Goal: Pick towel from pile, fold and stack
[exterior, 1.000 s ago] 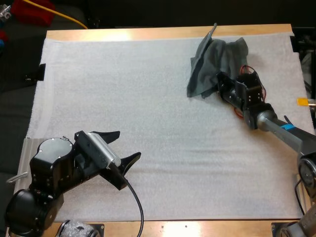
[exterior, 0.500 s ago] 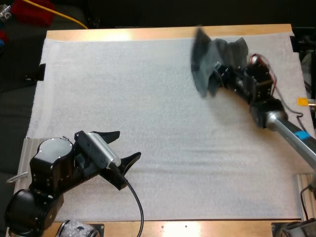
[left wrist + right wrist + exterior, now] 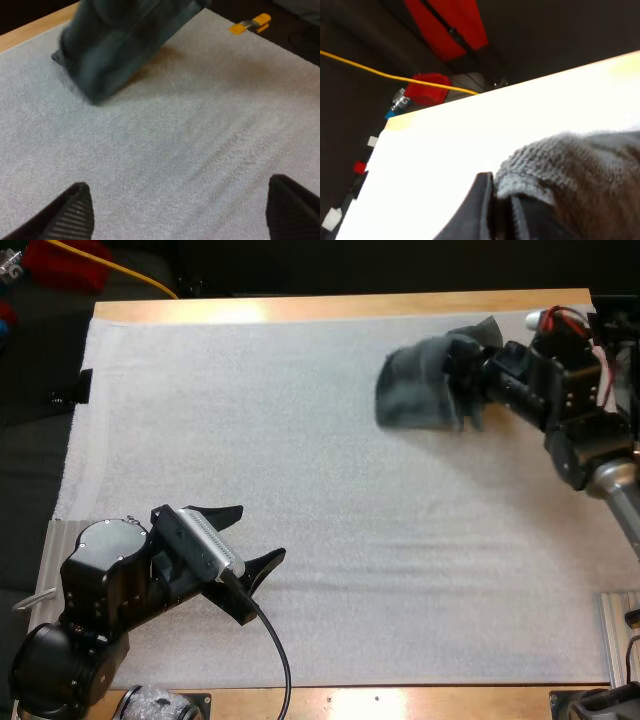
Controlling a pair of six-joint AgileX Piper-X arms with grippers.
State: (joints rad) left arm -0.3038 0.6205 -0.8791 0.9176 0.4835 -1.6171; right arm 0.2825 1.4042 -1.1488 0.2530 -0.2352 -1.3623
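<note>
One dark grey-green towel [image 3: 420, 390], looped in texture and crumpled into a loose clump, is toward 1 o'clock on the white mat [image 3: 300, 440]. Its 3 o'clock end is pinched in the right end effector [image 3: 468, 380]. The rest droops out toward 9 o'clock, low over the mat.
</note>
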